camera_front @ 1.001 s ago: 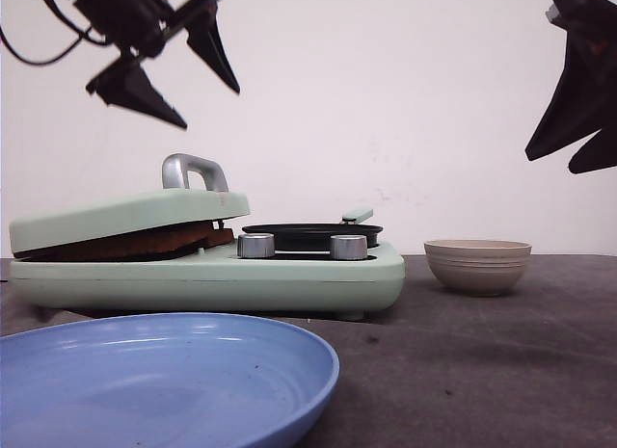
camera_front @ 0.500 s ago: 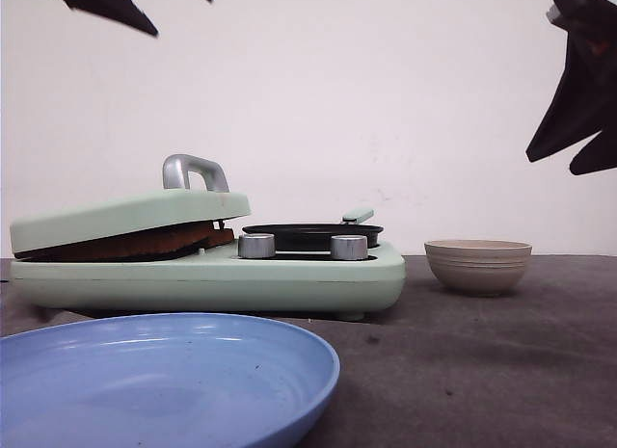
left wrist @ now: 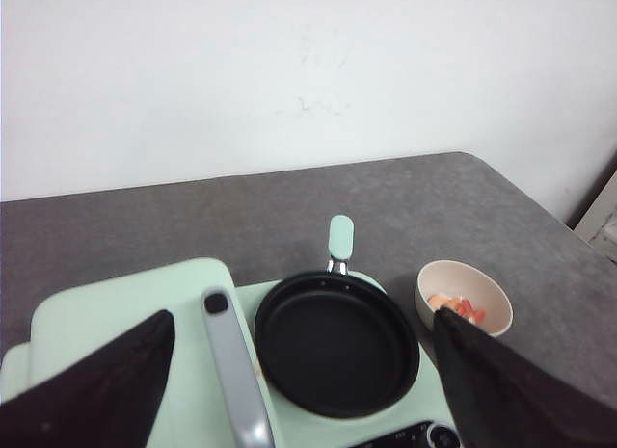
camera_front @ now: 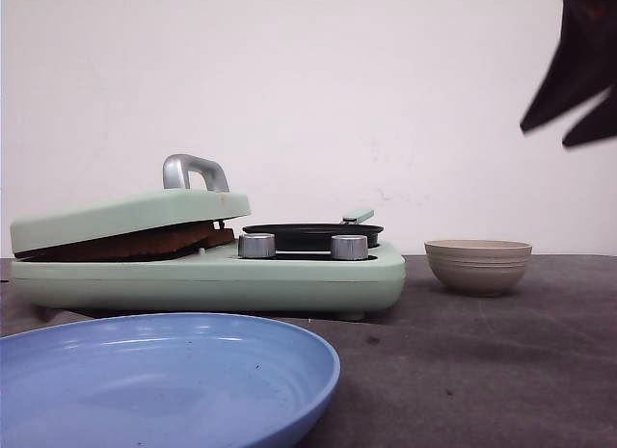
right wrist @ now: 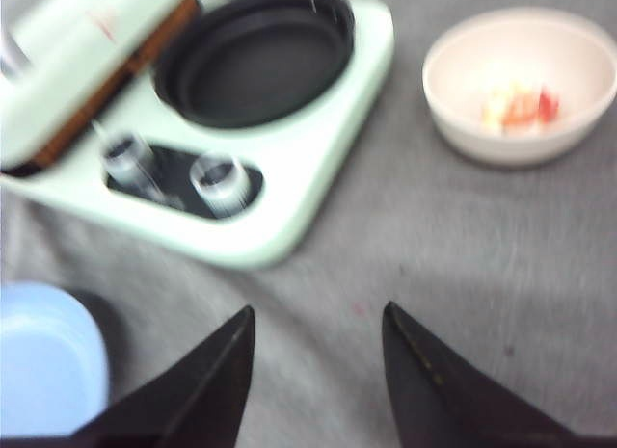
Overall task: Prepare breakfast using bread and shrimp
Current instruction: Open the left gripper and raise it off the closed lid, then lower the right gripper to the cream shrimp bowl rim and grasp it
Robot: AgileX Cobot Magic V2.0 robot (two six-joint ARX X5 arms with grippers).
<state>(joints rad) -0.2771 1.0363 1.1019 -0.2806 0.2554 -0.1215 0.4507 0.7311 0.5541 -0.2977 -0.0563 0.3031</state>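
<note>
The bread [camera_front: 135, 244] lies pressed under the nearly shut lid [camera_front: 125, 215] of the mint-green breakfast maker [camera_front: 212, 279]; only its brown edge [right wrist: 130, 72] shows. Pink shrimp [left wrist: 461, 307] [right wrist: 521, 107] sit in a beige bowl [camera_front: 478, 265] to the right of the maker. The maker's black pan [left wrist: 335, 342] is empty. My left gripper [left wrist: 304, 316] hangs open high above the maker and is out of the front view. My right gripper [camera_front: 547, 137] [right wrist: 319, 308] is open and empty, high over the bare table between the maker and the bowl.
A large blue plate [camera_front: 164, 376] fills the near left of the table. The lid's silver handle [camera_front: 193, 169] sticks up, and two silver knobs [camera_front: 255, 246] sit on the maker's front. The pan's mint handle [left wrist: 341, 238] points to the back wall.
My left gripper has risen out of the top of the front view. The right gripper has moved up a little. The maker, bowl and plate have not moved.
</note>
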